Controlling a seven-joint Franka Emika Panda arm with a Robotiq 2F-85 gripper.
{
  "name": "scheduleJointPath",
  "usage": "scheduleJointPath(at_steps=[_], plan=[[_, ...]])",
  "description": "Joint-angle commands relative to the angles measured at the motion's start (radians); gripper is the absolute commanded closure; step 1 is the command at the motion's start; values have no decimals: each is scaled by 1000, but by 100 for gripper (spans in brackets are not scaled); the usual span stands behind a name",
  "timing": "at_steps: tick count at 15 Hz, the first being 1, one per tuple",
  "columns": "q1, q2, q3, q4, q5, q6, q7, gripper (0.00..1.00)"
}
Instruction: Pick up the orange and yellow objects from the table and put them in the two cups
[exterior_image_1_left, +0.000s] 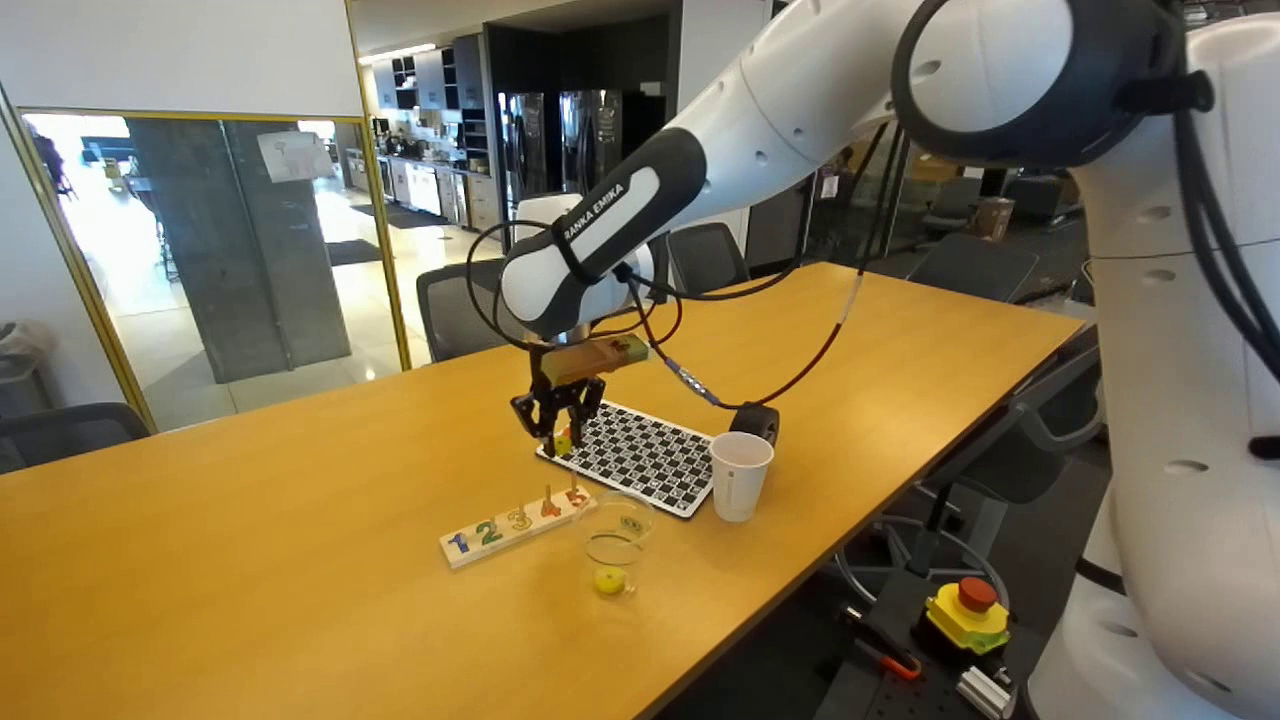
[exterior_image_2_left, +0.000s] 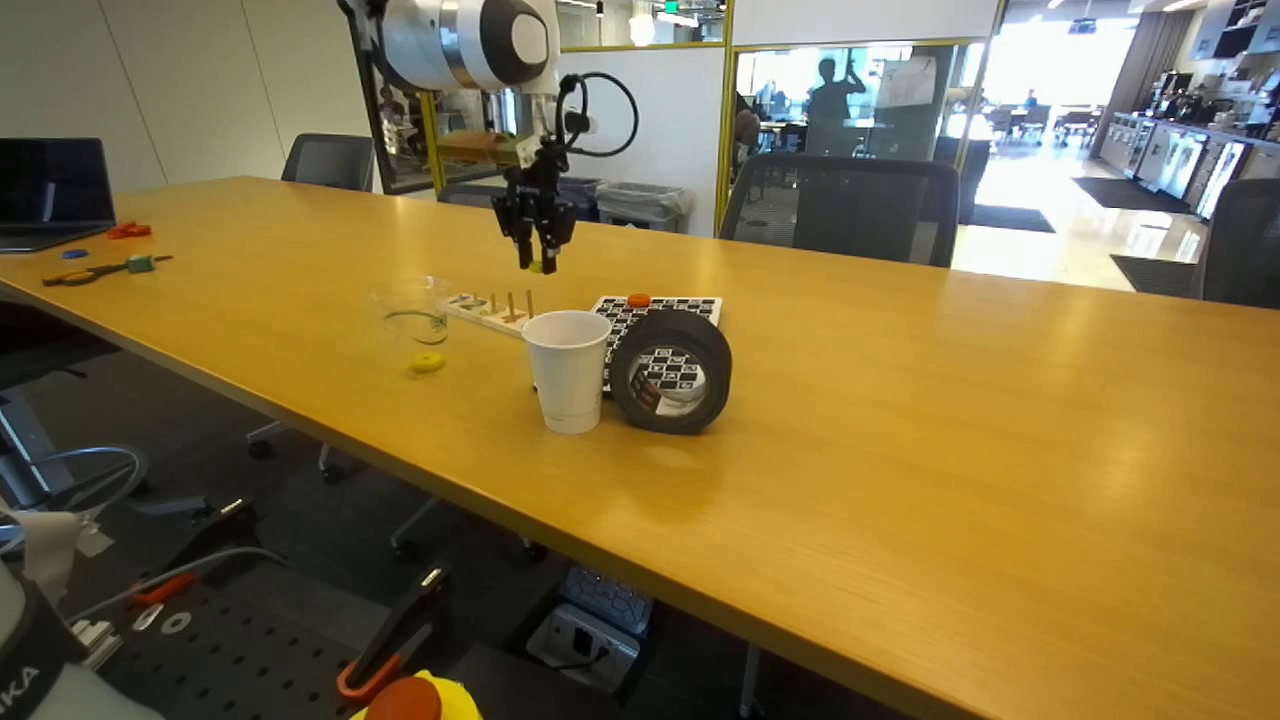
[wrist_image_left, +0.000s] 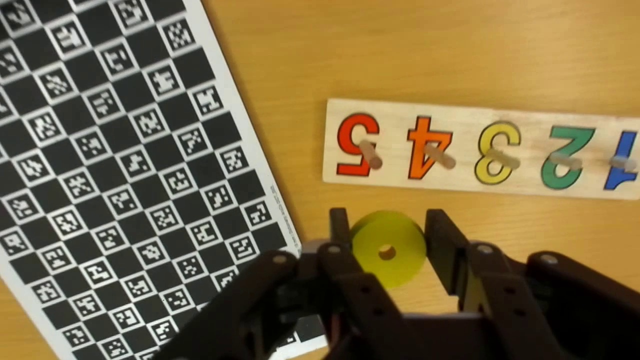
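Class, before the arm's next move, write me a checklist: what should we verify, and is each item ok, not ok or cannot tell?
1. Gripper shut on the yellow disc: ok, the wrist view shows it pinched.
2. Disc clear of the table: ok, it hangs above.
3. Clear cup and white cup upright: ok; a second yellow piece lies in the clear one.
4. White cup's bottom free: cannot tell, hidden by its wall.
5. Gripper over a cup: not ok, the wrist view shows neither cup beneath.
6. Orange piece in a cup: not ok, it lies at the edge of the checkered board.
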Motion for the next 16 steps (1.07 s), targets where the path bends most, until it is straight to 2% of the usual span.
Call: scheduleJointPath(at_steps=[1, 8, 12, 16], plan=[[28, -228, 17, -204, -32, -53, 18, 81], [71, -460, 128, -416, -24, -151, 76, 80], [85, -530, 184, -504, -20, -147, 128, 80], [72, -558, 192, -555, -14, -117, 135, 81]])
